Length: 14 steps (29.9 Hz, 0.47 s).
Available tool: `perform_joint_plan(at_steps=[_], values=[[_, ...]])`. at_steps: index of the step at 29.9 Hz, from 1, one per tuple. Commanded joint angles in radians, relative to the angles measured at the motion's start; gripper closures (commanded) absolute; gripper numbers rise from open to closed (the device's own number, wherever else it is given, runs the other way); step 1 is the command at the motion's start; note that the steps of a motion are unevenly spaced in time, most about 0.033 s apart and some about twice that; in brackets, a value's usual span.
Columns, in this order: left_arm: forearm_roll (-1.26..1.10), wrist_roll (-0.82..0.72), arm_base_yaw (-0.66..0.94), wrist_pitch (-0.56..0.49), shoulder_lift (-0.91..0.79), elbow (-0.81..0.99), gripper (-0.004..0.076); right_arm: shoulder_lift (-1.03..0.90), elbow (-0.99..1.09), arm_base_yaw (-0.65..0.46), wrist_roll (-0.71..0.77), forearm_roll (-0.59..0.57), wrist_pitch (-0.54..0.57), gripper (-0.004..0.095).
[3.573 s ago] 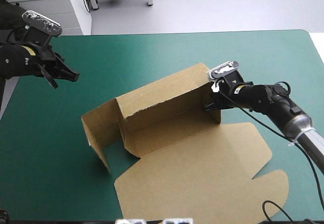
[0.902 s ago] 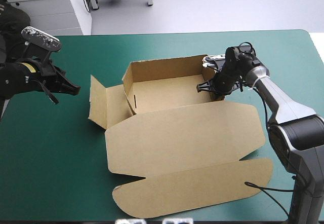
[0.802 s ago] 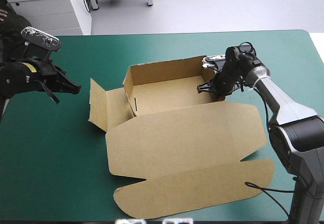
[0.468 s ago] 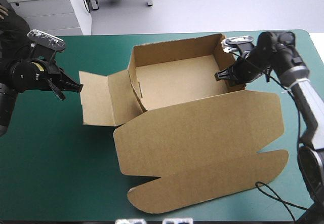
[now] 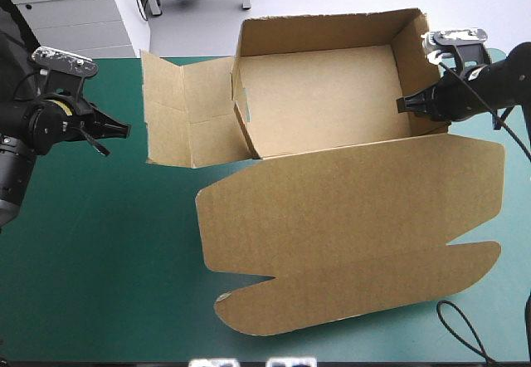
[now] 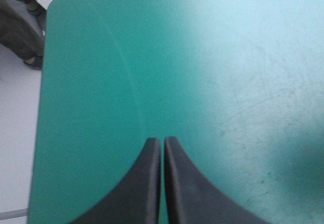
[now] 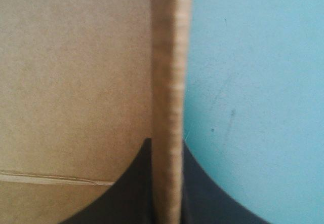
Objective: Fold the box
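High view: since earlier the brown box [image 5: 323, 101] has lifted toward the teal-green table's [image 5: 99, 242] far edge, lid [image 5: 348, 217] flat, right gripper [image 5: 404, 105] pinching its right wall. Left wrist view: left gripper [image 6: 162, 148] pressed together above the table. Right wrist view: box wall between fingers [image 7: 195, 198].

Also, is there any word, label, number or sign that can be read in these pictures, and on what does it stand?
None can be read.
The box: plain brown board, no print in any view.
The teal-green cover: no writing or sign.

Matt brown cardboard box [image 5: 332, 110]
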Motion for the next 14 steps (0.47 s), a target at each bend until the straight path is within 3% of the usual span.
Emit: perform_joint_plan(at_steps=[1,7,14], values=[[-0.157,0.019,0.057,-0.138,-0.001,0.022,0.0716,-0.053,-0.029,-0.007,-0.004,0.054,-0.004,0.0927],[-0.516,0.149,0.088,-0.189,0.081,0.062,0.0716,-0.061,-0.029,-0.007,-0.018,0.092,-0.004,0.0927],[-1.03,0.434,0.088,-0.069,0.162,0.062,0.0716,-0.062,-0.029,-0.007,-0.021,0.116,-0.004,0.0927]])
